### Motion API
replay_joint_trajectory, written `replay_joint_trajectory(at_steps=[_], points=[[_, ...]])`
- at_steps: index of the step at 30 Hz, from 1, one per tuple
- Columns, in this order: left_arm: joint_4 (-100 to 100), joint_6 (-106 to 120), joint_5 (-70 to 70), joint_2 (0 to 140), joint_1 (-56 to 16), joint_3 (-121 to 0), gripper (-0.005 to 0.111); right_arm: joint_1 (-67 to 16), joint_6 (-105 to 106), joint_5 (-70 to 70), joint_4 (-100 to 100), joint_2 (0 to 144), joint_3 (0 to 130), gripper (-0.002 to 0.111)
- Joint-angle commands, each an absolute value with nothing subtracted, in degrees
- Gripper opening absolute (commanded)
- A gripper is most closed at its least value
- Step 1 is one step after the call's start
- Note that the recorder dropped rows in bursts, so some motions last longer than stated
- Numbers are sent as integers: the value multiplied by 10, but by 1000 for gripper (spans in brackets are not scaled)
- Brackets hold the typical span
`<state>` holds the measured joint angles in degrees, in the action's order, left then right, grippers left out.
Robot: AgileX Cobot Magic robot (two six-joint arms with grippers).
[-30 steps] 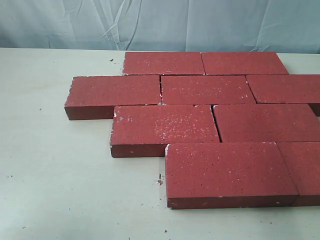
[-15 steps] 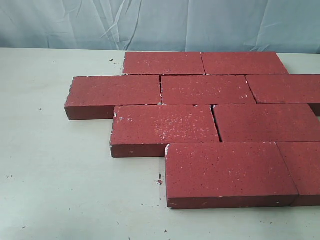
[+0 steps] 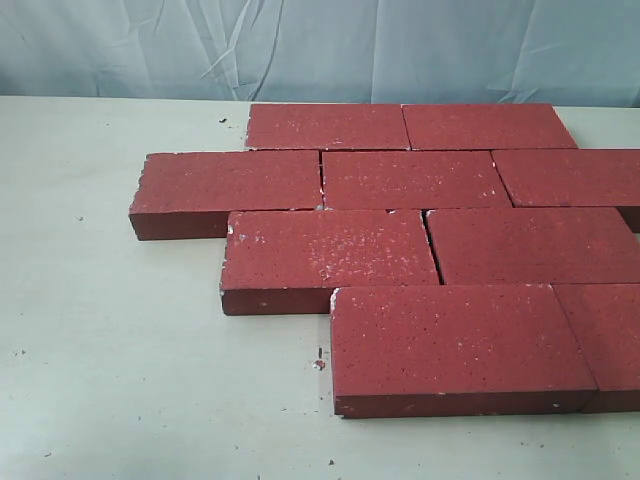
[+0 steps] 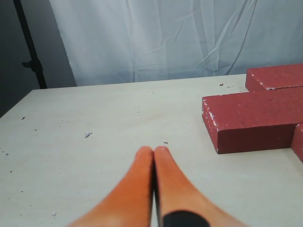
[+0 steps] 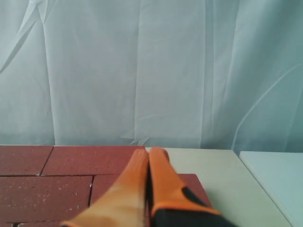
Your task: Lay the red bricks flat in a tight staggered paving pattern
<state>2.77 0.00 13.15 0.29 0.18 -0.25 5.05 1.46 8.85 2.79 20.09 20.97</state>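
The red bricks lie flat in four staggered rows across the centre and right of the exterior frame, on a pale surface dotted with crumbs. A wrinkled pale-blue curtain hangs behind. The left gripper and right gripper are both closed, holding nothing.

Nine red bricks lying flat, white-speckled, chipped edges; four staggered rows packed edge to edge, narrow gaps between some.
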Motion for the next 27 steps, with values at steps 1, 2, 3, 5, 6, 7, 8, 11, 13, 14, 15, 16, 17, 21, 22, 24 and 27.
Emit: replay_joint_trajectory(at_steps=[1,2,3,5,6,7,8,11,13,14,15,16,17,21,22,24,27], points=[[28,0,132,0,4,0,0,55,13,87,35,154,166,-1],[28,0,132,0,4,0,0,55,13,87,35,144,155,-1],[28,0,132,0,4,0,0,55,13,87,33,135,145,-1],[28,0,132,0,4,0,0,55,13,87,33,117,128,-1],[28,0,132,0,4,0,0,55,13,86,33,109,120,-1],[28,0,132,0,4,0,0,55,13,86,33,101,111,-1],[28,0,132,0,4,0,0,55,13,86,33,95,103,-1],[28,0,132,0,4,0,0,55,13,86,32,74,83,-1],[28,0,132,0,4,0,0,55,13,86,32,58,70,-1],[28,0,132,0,4,0,0,55,13,86,32,52,64,-1],[28,0,132,0,4,0,0,55,13,86,32,44,57,-1],[28,0,132,0,4,0,0,55,13,86,32,36,50,-1],[28,0,132,0,4,0,0,55,13,86,32,31,45,-1],[28,0,132,0,4,0,0,55,13,86,15,16,28,-1],[28,0,132,0,4,0,0,55,13,86,9,14,24,-1],[28,0,132,0,4,0,0,55,13,86,0,9,19,-1],[28,0,132,0,4,0,0,55,13,86,-7,5,3,-1]])
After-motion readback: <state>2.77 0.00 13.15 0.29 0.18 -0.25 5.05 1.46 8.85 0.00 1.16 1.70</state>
